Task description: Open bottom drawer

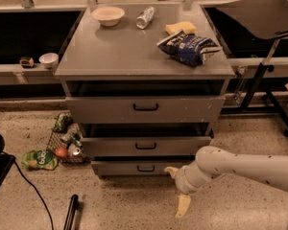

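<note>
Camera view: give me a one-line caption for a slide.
Robot's open gripper poised low in front of the bottom drawer, just right of its black handle, not yet gripping it.

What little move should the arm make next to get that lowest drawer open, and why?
Probably slide the gripper left, toward the small black handle of the bottom drawer. The gripper hangs low to the handle's right, near the floor, fingers apart and holding nothing, so nothing grips the handle yet.

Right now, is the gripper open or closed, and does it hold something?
Gripper: open, holding nothing, low before the bottom drawer, right of its handle.
</note>
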`<action>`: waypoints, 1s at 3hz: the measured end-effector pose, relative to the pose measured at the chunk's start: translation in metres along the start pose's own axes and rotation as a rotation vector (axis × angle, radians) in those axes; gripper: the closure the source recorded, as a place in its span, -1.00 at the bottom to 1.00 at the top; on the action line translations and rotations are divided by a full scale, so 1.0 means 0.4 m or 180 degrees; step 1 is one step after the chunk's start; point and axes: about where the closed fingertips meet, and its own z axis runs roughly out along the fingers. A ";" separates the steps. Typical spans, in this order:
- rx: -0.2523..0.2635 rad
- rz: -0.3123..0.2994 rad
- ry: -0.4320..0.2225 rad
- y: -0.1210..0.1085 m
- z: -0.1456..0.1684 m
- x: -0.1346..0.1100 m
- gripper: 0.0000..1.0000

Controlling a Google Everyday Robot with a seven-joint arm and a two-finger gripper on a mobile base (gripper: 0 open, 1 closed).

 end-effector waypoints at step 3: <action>-0.0107 0.0152 -0.0511 -0.119 0.271 0.172 -1.00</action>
